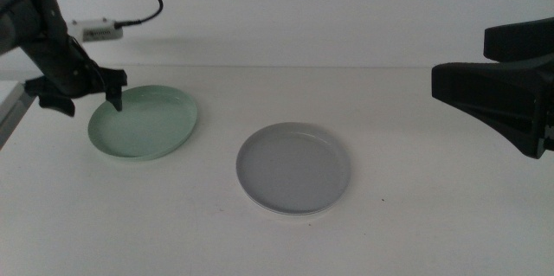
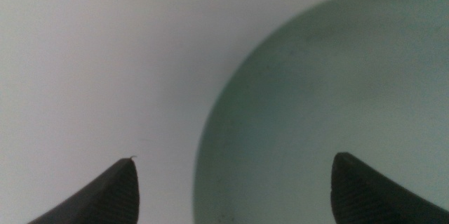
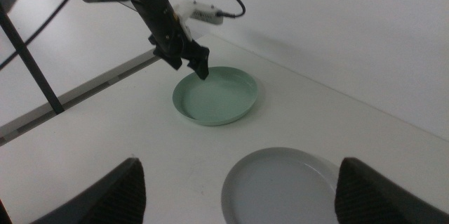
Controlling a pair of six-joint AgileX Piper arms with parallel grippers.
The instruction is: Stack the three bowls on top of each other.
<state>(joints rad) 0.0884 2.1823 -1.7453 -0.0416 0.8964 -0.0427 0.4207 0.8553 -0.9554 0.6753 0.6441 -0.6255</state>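
Observation:
The mint green bowl (image 1: 143,120) lies at the left of the table. My left gripper (image 1: 89,101) is open and astride its left rim, one jaw over the bowl's inside, the other outside; the left wrist view shows the rim (image 2: 210,133) between the jaws. The grey bowl (image 1: 294,168) lies in the middle, nested in the white bowl, of which only a thin rim (image 1: 281,214) shows. My right gripper (image 1: 460,58) hangs open and empty above the table's right side, apart from the bowls. The right wrist view shows the green bowl (image 3: 214,97) and the grey bowl (image 3: 280,185).
A small white box (image 1: 95,28) with a black cable is mounted on my left arm. A rail (image 1: 9,107) runs along the table's left edge. White table surface (image 1: 415,215) shows in front and to the right of the bowls.

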